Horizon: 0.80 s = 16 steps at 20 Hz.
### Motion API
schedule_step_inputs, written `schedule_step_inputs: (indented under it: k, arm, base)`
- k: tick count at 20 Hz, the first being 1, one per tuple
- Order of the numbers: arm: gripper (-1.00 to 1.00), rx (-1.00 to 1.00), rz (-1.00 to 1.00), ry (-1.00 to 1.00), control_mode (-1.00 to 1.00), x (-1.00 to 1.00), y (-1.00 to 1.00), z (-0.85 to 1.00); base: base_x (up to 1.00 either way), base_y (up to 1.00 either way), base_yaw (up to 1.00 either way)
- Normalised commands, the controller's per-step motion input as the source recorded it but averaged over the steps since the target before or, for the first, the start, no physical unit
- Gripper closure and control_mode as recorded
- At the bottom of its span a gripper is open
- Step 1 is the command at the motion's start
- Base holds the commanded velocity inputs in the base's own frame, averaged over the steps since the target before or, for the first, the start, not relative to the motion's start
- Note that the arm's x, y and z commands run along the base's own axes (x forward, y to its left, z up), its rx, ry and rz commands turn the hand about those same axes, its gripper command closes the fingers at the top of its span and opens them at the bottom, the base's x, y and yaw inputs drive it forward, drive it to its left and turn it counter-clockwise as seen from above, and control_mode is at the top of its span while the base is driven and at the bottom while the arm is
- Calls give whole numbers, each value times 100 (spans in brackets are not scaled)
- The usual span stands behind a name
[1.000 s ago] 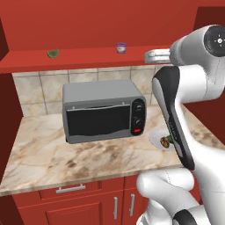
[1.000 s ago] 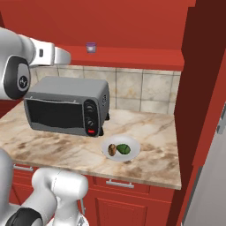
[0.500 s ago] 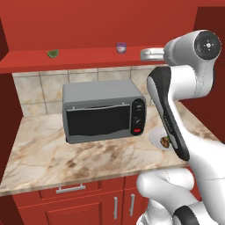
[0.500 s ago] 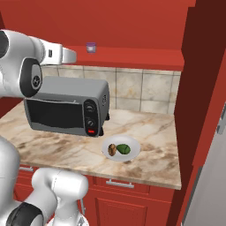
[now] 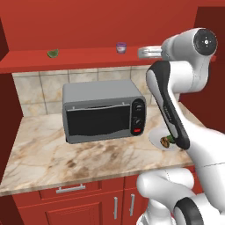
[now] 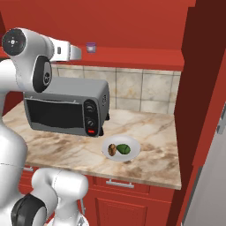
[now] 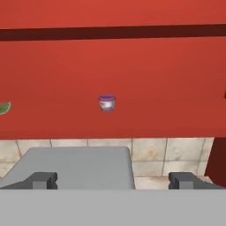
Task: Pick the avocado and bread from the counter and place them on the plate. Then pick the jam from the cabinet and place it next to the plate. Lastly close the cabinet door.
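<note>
The hand [image 7: 113, 180] is open and empty, its two fingertips [image 7: 44, 180] wide apart, level with the cabinet [image 7: 132, 66] shelf. Straight ahead of it, well apart, the jam [image 7: 107, 103] stands upright on that shelf; a pale green wedge [image 7: 3, 108] lies farther along, at the left edge of the hand view. Below the hand sits the grey toaster oven [image 6: 66, 108] on the desk [image 6: 150, 128]. Beside the oven, the plate [image 6: 121, 148] holds the bread [image 6: 112, 149] and the avocado [image 6: 123, 149], touching.
</note>
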Motion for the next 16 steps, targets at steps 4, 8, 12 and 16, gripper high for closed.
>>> schedule_step_inputs:
  k: [4, 8, 12, 16]
  arm:
    - [-100, 0, 3, 0, -100, 28, 0, 0]
    - [-100, 0, 0, 1, -100, 33, 0, -1]
    - [-100, 0, 0, 0, -100, 32, 0, -3]
    - [-100, 0, 0, 0, -100, 29, 0, -10]
  base:
    - [0, 0, 0]
    - [0, 0, 0]
    - [0, 0, 0]
    - [0, 0, 0]
